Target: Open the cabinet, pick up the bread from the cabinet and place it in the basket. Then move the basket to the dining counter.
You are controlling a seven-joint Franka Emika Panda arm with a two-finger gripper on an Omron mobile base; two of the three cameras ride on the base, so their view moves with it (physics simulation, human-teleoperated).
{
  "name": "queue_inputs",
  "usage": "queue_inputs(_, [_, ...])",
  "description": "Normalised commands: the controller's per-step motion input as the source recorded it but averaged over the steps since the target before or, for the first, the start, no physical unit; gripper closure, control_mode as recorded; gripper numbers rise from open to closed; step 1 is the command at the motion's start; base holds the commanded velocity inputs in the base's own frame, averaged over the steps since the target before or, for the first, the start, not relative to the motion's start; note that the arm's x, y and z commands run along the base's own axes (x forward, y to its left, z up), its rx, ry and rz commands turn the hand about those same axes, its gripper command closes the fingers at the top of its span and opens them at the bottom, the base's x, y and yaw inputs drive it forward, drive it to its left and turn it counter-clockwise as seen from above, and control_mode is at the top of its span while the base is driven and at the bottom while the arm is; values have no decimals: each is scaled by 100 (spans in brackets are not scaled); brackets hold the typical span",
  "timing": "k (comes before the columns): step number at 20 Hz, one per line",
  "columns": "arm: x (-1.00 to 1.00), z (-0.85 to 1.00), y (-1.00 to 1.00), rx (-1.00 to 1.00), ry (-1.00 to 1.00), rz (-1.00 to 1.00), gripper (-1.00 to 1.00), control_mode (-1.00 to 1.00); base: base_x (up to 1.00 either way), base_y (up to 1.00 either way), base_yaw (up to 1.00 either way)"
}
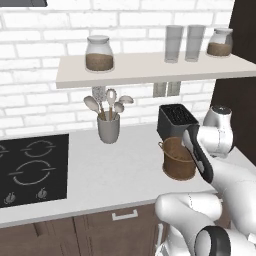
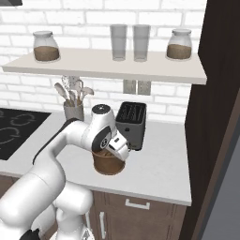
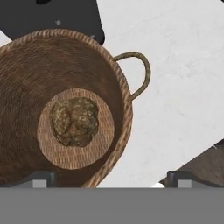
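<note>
1. Currently: bread (image 3: 74, 121), dark lumpy roll, lies loose at the centre of the basket (image 3: 26, 78) floor, already delivered.
2. Basket stands on the white tabletop (image 1: 100, 170), just near of the toaster (image 2: 131, 123), awaiting carriage to the dining counter.
3. Gripper (image 3: 111, 177) hovers above the rim, fingers spread wide, holding nothing.

Toaster (image 2: 131, 123) behind, utensil cup (image 1: 108, 127) near stove top (image 1: 33, 169).
</note>
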Motion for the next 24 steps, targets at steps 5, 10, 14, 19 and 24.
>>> queue_inputs(5, [4,-32,0,0,-4,0,-100,-100,0,0,0])
queue_inputs(10, [14,-16,0,0,0,0,-100,-100,0,0,0])
queue_inputs(14, [27,-9,0,0,0,0,-100,-100,0,0,0])
queue_inputs(19, [12,-17,0,0,0,0,-100,-100,0,0,0])
queue_inputs(24, [0,-26,0,0,0,0,100,-100,0,0,0])
